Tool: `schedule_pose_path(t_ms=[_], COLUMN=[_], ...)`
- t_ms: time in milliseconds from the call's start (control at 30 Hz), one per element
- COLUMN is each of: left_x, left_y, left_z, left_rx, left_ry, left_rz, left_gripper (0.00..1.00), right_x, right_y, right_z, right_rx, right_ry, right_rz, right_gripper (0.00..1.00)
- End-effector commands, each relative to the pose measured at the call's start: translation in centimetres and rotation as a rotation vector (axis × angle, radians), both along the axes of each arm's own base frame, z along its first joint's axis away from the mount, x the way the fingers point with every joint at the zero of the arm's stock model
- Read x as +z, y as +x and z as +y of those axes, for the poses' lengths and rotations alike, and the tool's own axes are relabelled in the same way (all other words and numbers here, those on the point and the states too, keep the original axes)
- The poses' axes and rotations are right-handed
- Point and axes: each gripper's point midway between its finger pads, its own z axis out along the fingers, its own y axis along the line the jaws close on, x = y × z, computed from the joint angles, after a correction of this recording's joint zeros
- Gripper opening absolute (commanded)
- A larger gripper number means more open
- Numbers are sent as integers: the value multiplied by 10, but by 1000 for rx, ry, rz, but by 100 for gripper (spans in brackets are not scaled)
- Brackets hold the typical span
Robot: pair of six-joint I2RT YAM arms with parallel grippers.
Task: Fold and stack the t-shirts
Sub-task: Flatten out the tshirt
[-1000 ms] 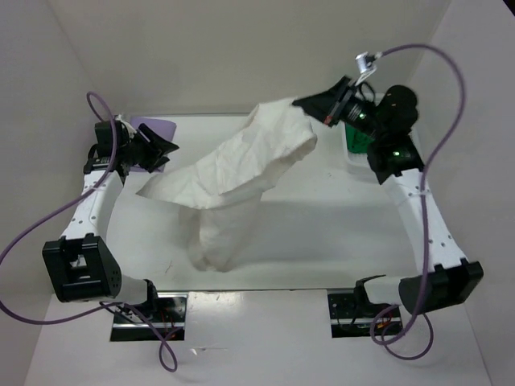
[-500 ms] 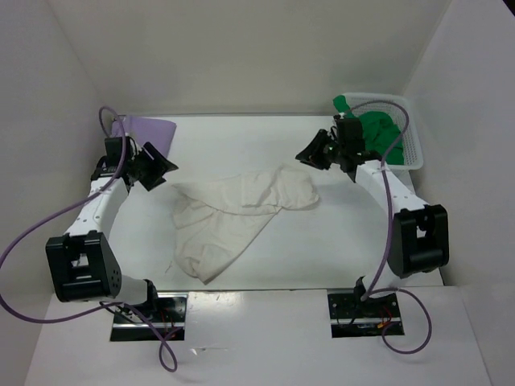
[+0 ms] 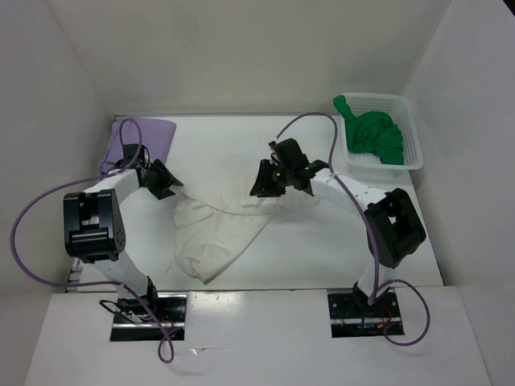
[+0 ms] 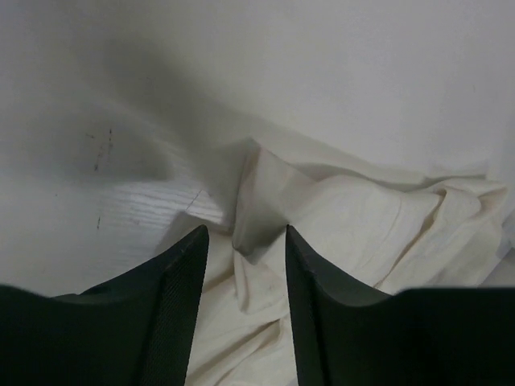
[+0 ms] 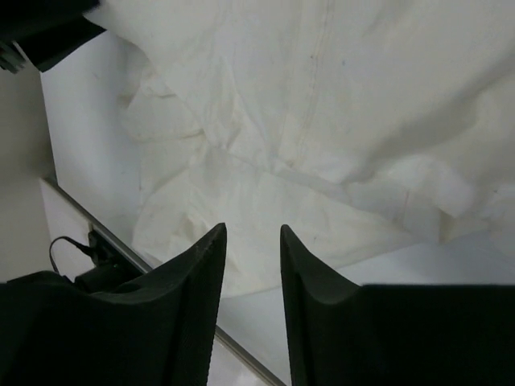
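Observation:
The cream white t-shirt (image 3: 216, 233) lies crumpled in the middle of the table. My left gripper (image 3: 166, 184) is at its left edge, open; in the left wrist view the gripper (image 4: 245, 230) straddles a raised fold of the cream cloth (image 4: 362, 233) without pinching it. My right gripper (image 3: 262, 182) hovers over the shirt's upper right part, open with nothing between its fingers (image 5: 205, 265); the cream cloth (image 5: 322, 96) spreads below. The lavender t-shirt (image 3: 150, 133) lies flat at the back left. The green t-shirt (image 3: 375, 137) sits bunched in the basket.
A white mesh basket (image 3: 412, 122) stands at the back right against the side wall. White walls enclose the table on three sides. The table's near metal edge (image 5: 237, 350) shows in the right wrist view.
The right gripper opened and let the lifted cream shirt drop onto the table, then swung left and down over it. The left gripper moved in to the shirt's left edge.

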Motion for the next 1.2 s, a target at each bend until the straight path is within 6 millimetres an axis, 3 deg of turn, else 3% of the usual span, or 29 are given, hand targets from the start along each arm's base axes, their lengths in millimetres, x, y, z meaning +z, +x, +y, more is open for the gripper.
schedule_pose_path(t_ms=[0,100,200,233,267,400,467,500,533,567,600,633,700,767,800,833,933,967,1033,1067,1133,1167], left_x=[13,24,33,37,41,95,135,157,169,172,180,177,188,194,197,199,202,198,187,185,162,156], left_y=[26,35,43,43,41,24,-11,-33,-62,-83,-108,-128,-171,-190,-193,-196,-211,-210,-207,-194,-168,-156], left_z=[-3,-14,-17,-15,-21,-61,-116,-137,-179,-198,-218,-233,-268,-283,-288,-293,-311,-312,-301,-290,-261,-237], left_rx=[0,-15,-9,-3,-7,-97,-212,-262,-348,-401,-476,-529,-659,-722,-763,-802,-918,-915,-897,-869,-719,-655], left_ry=[-40,-53,-33,-24,-31,-73,-189,-243,-323,-358,-410,-456,-611,-635,-640,-648,-708,-706,-619,-573,-426,-365], left_rz=[-79,-128,-145,-156,-155,-227,-246,-263,-228,-183,-152,-114,-37,-18,-20,-18,-18,-7,-19,-69,-94,-130], left_gripper=[47,23,13,1,0,0,0,0,0,0,0,0,10,18,37,49,84,90,100,100,100,98], right_x=[30,21,15,15,21,52,57,73,76,69,83,81,66,56,50,38,32,33,30,25,13,4], right_y=[18,20,21,21,20,24,31,33,36,34,44,43,43,42,42,40,41,40,38,34,18,10], right_z=[22,40,49,49,46,24,-6,-23,-40,-60,-96,-114,-158,-178,-190,-193,-195,-194,-187,-184,-171,-166], right_rx=[21,43,62,62,55,-1,-67,-105,-145,-183,-272,-306,-384,-409,-418,-422,-417,-410,-388,-378,-353,-342], right_ry=[45,30,30,30,27,16,5,12,2,-14,-5,-9,-48,-83,-93,-98,-101,-93,-87,-91,-91,-94], right_rz=[-91,-85,-69,-69,-76,-139,-140,-167,-170,-149,-176,-158,-119,-95,-87,-55,-49,-46,-36,-23,17,44], right_gripper=[40,40,40,40,40,40,40,40,40,40,40,40,40,40,40,40,43,44,47,47,48,48])
